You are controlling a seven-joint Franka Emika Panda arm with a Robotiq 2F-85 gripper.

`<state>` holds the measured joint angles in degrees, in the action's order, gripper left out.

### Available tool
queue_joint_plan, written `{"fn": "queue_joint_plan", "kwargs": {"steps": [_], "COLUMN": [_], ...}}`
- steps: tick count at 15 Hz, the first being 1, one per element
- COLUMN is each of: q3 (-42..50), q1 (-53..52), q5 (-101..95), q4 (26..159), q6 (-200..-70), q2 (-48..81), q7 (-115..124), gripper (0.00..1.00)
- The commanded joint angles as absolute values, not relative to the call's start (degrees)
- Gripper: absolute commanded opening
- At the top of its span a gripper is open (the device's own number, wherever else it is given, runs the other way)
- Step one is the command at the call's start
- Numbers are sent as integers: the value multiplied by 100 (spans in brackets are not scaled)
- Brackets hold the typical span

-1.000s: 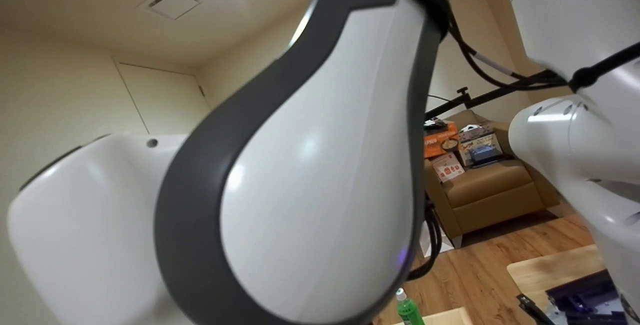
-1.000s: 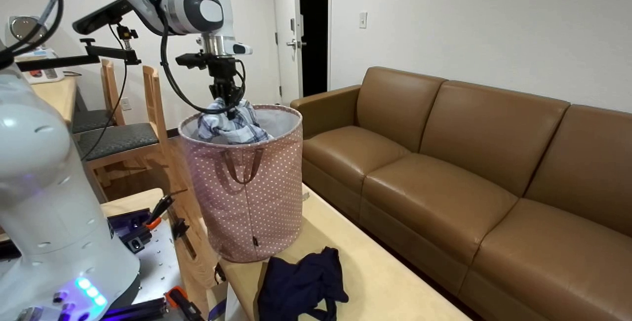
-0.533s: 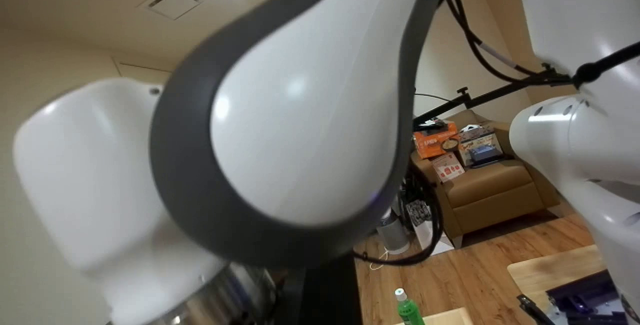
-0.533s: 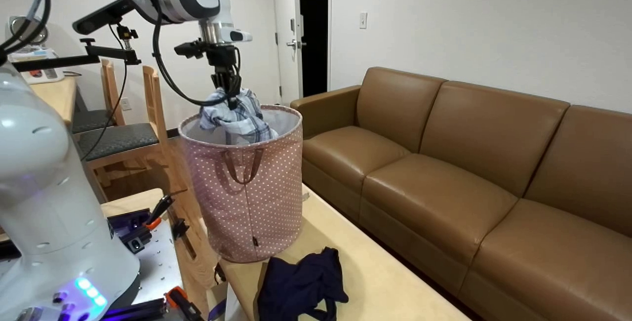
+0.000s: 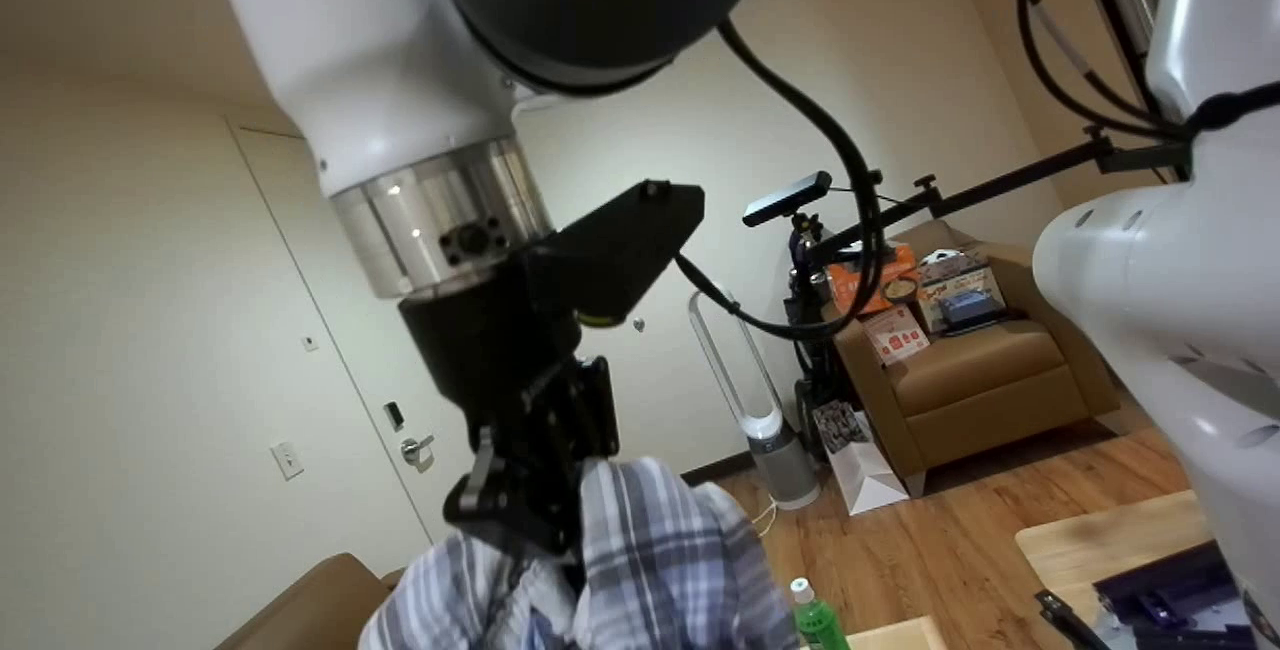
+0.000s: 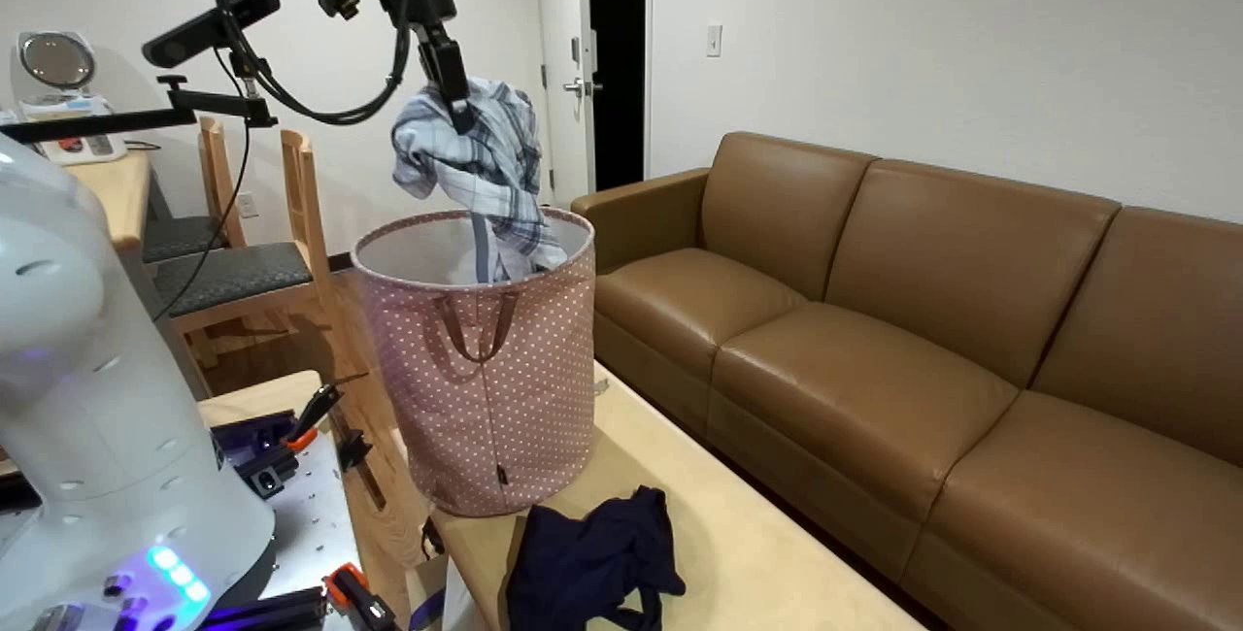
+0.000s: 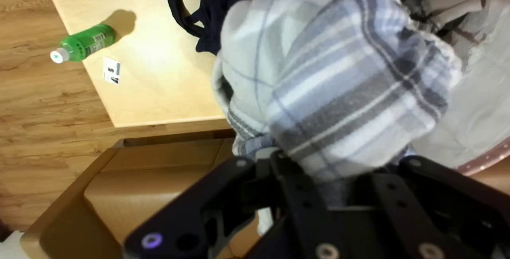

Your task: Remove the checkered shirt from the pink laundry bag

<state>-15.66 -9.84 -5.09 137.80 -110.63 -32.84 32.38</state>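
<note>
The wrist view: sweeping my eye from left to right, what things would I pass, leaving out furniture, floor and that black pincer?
Green bottle with a white cap → navy cloth → checkered shirt → pink laundry bag, its dotted rim at the right edge.

A long brown leather sofa (image 6: 874,349) stands beside a pale wooden table (image 6: 748,553). On it lies a crumpled navy garment (image 6: 592,563); near the edge, a green bottle (image 7: 89,43) with a white cap stands beside a small printed card (image 7: 111,70). Farther back are an open white door (image 6: 560,19) and wooden chairs (image 6: 257,272) with dark seats. In an exterior view, boxes (image 5: 945,285) sit on a brown armchair (image 5: 985,370), a bladeless fan (image 5: 783,470) and white paper bag (image 5: 868,485) near it on the wood floor (image 5: 940,550).
</note>
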Motion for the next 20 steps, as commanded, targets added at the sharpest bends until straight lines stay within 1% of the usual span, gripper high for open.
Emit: {"fn": "queue_joint_plan", "kwargs": {"steps": [1, 2, 3, 6, 15, 20], "q3": [-1645, -1633, -1634, -1600, -695, -585], "q1": [-788, -757, -752, -512, 851, 1513], "q5": [-439, -436, -434, -338, -515, -808], "q4": [13809, 13866, 13912, 13884, 13729, 13663], "q6": [-11052, -11054, -11056, -11274, -11542, -11458], "q2": [-3453, -3560, -3612, -3395, -3455, -3391], "q7": [3177, 3173, 3170, 3585, 4286, 5103], "gripper": [26, 26, 11, 11, 11, 11]}}
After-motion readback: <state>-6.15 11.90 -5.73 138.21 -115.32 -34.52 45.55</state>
